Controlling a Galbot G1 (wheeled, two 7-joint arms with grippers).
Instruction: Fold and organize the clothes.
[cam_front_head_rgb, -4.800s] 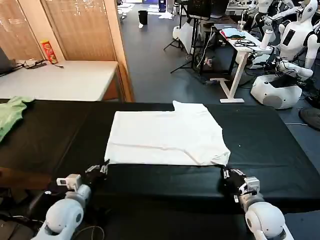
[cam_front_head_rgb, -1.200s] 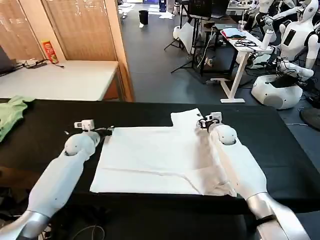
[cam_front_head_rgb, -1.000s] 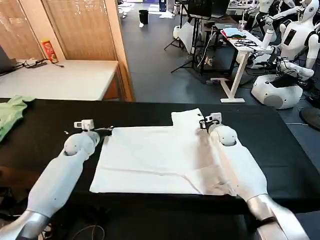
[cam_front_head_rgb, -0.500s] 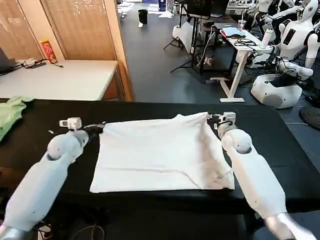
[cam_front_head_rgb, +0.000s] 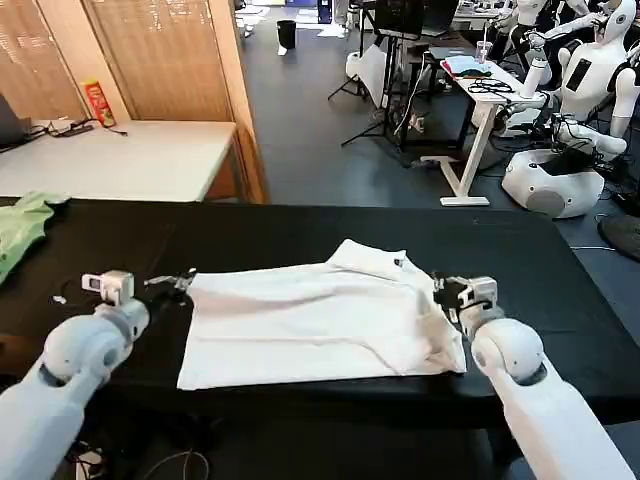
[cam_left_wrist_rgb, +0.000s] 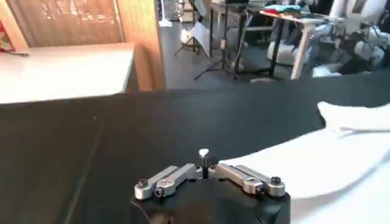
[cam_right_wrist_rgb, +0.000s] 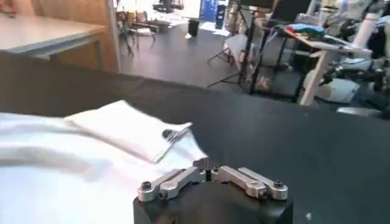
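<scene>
The clothes are one white T-shirt (cam_front_head_rgb: 310, 320) lying on the black table (cam_front_head_rgb: 560, 290), its far part raised and drawn over the near part. A small dark neck label (cam_front_head_rgb: 398, 263) shows near the upturned collar. My left gripper (cam_front_head_rgb: 180, 282) is at the shirt's left edge, shut, with a pinch of white cloth at its tips (cam_left_wrist_rgb: 204, 159). At the right edge, my right gripper (cam_front_head_rgb: 445, 291) is shut where the cloth reaches its jaws (cam_right_wrist_rgb: 207, 164). The shirt (cam_right_wrist_rgb: 91, 158) and its label (cam_right_wrist_rgb: 166, 133) lie just beyond the right jaws.
A green cloth (cam_front_head_rgb: 20, 225) lies at the table's far left end. Behind stands a white table (cam_front_head_rgb: 130, 155) with a red can (cam_front_head_rgb: 98, 103). Other robots (cam_front_head_rgb: 580, 150) and desks are across the aisle at the back right.
Both grippers have come back from the shirt's far edge toward the near side and moved apart, drawing the far cloth up and over the near part.
</scene>
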